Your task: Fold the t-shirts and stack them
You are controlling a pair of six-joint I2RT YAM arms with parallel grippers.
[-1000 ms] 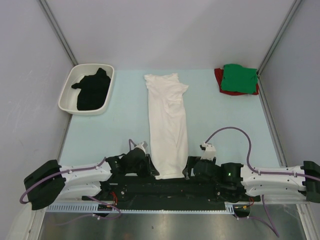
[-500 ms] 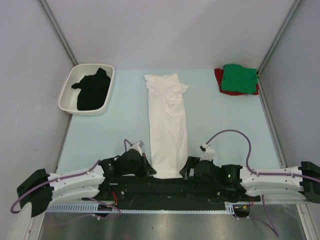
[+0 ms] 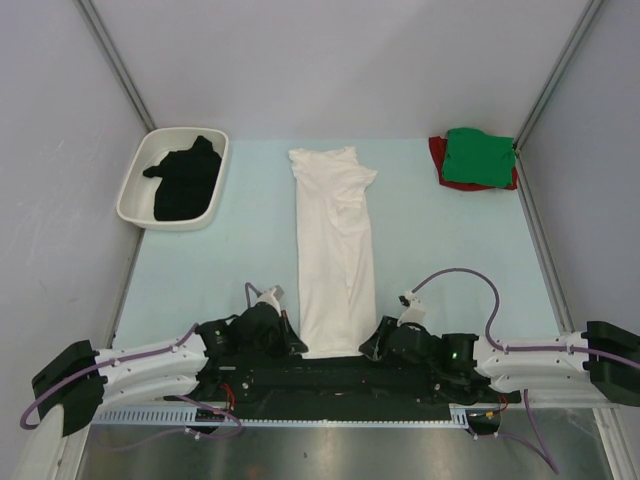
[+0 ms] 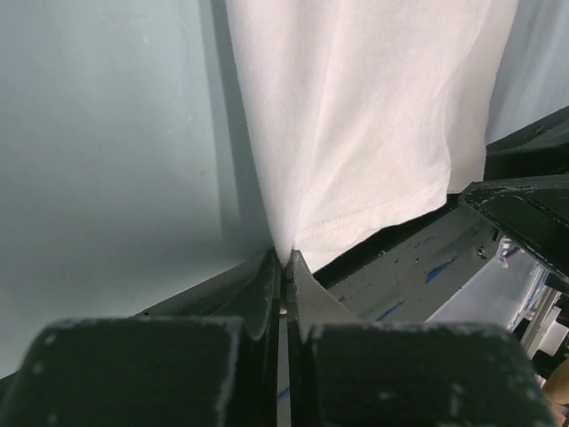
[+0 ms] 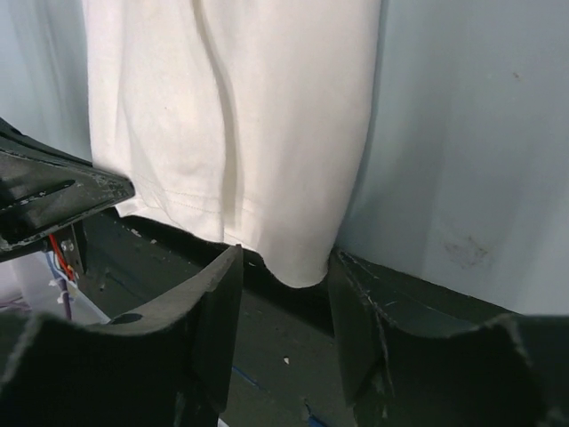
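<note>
White t-shirt (image 3: pixel 335 240), left gripper (image 4: pixel 284 258) clamped on its seven o'clock hem corner, right gripper (image 5: pixel 286 260) parted around the five o'clock corner.

Table (image 3: pixel 225 265), surveyed from the overhead view. The centre shirt (image 3: pixel 335 240) lies lengthwise down the middle, collar end toward the far wall and hem at the near edge, between the two arms.

The tray (image 3: pixel 128 205) sits at the far left corner; the tray shirt (image 3: pixel 187 182) lies inside it.

At the far right corner, well apart from the centre shirt, two shirts are piled. The upper shirt (image 3: pixel 478 157) lies on the lower shirt (image 3: pixel 436 150), which shows past its left and near edges.

The left gripper (image 4: pixel 284 260) is at the hem's near left corner. The right gripper (image 5: pixel 284 267) is at the near right corner, which appears to sit between its fingers.
</note>
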